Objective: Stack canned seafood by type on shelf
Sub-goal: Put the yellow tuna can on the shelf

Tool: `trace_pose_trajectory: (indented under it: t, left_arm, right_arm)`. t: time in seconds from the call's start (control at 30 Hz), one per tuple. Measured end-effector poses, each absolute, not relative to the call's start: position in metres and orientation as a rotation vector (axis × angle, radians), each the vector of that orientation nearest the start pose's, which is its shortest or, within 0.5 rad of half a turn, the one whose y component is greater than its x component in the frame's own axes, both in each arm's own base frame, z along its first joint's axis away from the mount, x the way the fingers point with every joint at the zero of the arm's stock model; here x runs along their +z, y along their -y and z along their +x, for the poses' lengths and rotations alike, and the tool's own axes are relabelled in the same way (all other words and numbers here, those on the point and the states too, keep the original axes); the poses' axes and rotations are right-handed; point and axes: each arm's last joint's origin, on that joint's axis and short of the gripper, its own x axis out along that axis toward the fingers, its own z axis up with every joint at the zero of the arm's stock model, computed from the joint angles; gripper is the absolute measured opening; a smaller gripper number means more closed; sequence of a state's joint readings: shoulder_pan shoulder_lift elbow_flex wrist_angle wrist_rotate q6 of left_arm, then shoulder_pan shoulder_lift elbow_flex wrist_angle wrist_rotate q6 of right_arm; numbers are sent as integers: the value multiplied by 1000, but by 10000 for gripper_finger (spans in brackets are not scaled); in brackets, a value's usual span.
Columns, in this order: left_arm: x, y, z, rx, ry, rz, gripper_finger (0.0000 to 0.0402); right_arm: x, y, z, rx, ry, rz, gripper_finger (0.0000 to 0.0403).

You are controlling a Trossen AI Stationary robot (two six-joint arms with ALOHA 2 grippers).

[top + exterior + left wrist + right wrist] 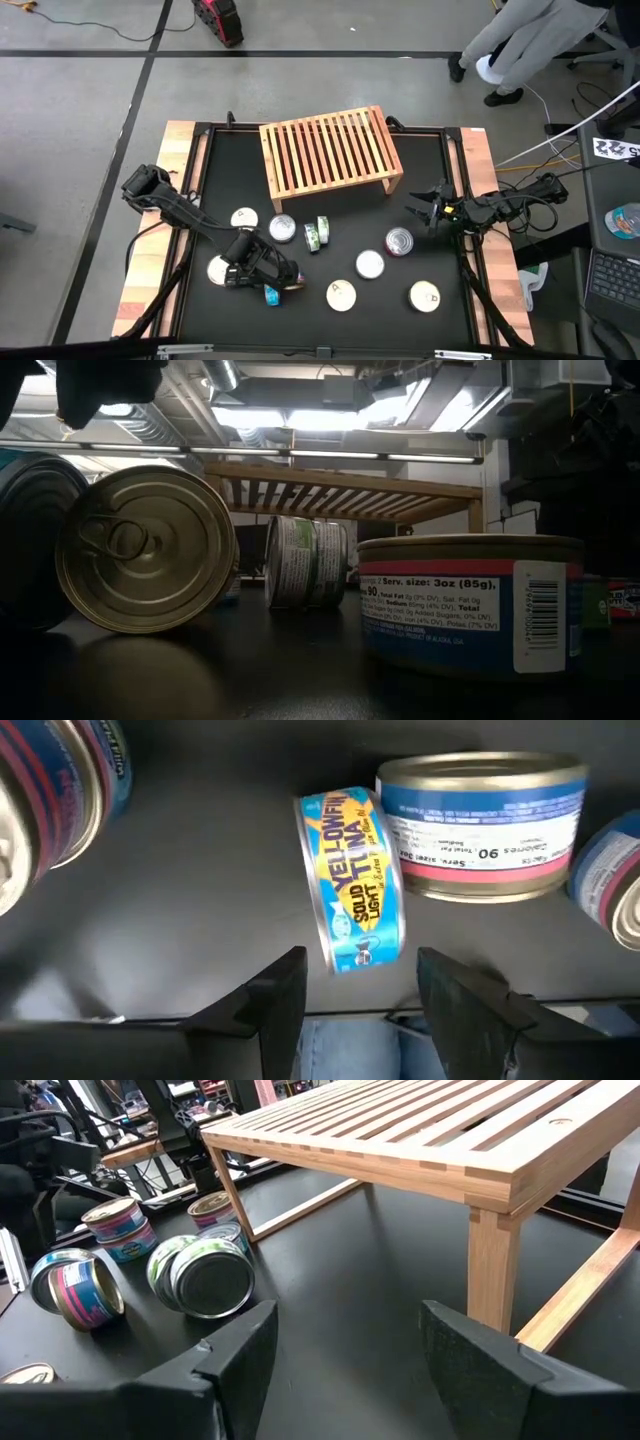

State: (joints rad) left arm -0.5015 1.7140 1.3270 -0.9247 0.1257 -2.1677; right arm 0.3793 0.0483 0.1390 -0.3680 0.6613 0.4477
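The high view is evenly lit from above; the black table swallows detail and shadows stay soft. The low view is dim and backlit: ceiling lights blow out to white, the shelf reads as a dark outline, and the nearest tin is in shade. A silver lid catches a dull sheen. In the left wrist view the tuna tin is sharp, while the fingers blur. The right wrist view is bright, its edges bowed.
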Motion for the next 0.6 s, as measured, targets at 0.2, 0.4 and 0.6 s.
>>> trace_pose_trajectory:
  t: [0.2,0.4,0.6]
  left_arm:
    - [231,165,290,1041,-1197,-1492,182]
    - [229,165,290,1054,-1184,-1479,182]
    - [220,168,293,1069,-1183,-1453,182]
  right_arm:
    - [173,-14,83,-329,-174,304,243]
    - [173,-14,83,-328,-174,304,243]
    - [173,-14,83,-328,-174,304,243]
